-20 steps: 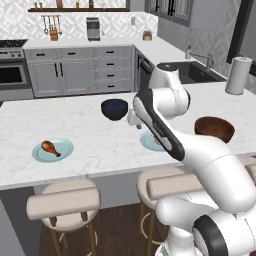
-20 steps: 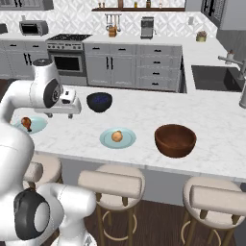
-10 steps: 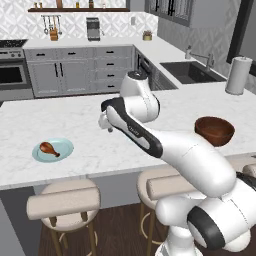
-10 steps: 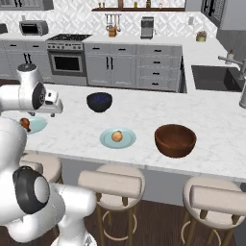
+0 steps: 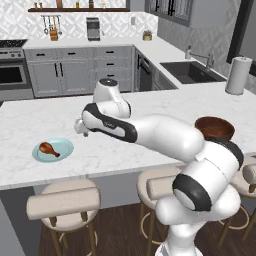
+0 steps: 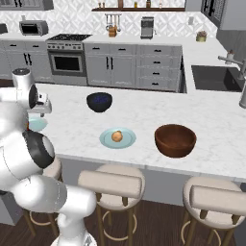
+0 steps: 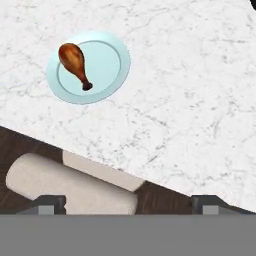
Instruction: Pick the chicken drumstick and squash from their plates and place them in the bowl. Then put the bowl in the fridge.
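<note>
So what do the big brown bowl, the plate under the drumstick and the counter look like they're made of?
The bowl looks like turned wood: reddish-brown, matte, with faint grain. The plate looks like glazed ceramic, though it could be plastic: smooth pale teal with a soft sheen. The counter looks like polished marble or a stone imitation: white with thin grey veins.

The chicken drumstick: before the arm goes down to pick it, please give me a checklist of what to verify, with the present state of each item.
1. Chicken drumstick lies alone on its plate, nothing on top: ok.
2. Pincer open and empty: ok.
3. Pincer above the drumstick: not ok; in the hand view the drumstick sits far up and to the left of the fingertips.
4. Counter beside the plate free of obstacles: ok.
5. Bowl upright, with nothing in it, ready to receive: ok.
6. Squash on its own plate, away from the arm's path: ok.
</note>
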Available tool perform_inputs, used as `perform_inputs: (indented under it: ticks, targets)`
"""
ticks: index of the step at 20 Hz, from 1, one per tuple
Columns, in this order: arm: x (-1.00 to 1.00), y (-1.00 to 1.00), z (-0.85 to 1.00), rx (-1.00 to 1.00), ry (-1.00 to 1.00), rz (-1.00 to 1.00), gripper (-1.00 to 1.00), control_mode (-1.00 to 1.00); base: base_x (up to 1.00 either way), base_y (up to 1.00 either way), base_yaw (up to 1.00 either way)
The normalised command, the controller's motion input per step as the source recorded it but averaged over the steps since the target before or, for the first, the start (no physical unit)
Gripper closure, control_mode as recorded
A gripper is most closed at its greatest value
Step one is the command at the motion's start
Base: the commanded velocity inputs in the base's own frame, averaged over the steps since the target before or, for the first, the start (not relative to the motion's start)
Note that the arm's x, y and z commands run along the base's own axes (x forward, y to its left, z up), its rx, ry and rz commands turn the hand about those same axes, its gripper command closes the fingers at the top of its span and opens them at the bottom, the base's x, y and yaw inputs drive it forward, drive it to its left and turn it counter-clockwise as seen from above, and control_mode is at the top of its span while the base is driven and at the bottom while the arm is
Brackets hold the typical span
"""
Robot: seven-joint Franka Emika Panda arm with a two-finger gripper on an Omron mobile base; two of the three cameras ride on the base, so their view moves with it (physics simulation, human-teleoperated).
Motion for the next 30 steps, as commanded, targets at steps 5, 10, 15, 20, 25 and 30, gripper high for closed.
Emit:
perform_inputs:
  ticks: [5,10,15,20,25,30]
  targets:
    - [0.36,0.68,-0.38,0.0,0.01,0.03,-1.0,-1.0,0.0,0.0,0.0]
    - [0.26,0.61,-0.37,0.0,0.0,0.03,-1.0,-1.0,0.0,0.0,0.0]
    - [0.4,0.48,-0.24,0.0,0.0,0.01,-1.0,-1.0,0.0,0.0,0.0]
    - [0.47,0.36,-0.29,-0.01,0.01,0.0,-1.0,-1.0,0.0,0.0,0.0]
    - [0.41,0.35,-0.44,-0.1,0.06,0.0,-1.0,-1.0,0.0,0.0,0.0]
    - [0.28,0.3,-0.37,-0.11,0.01,0.0,-1.0,-1.0,0.0,0.0,0.0]
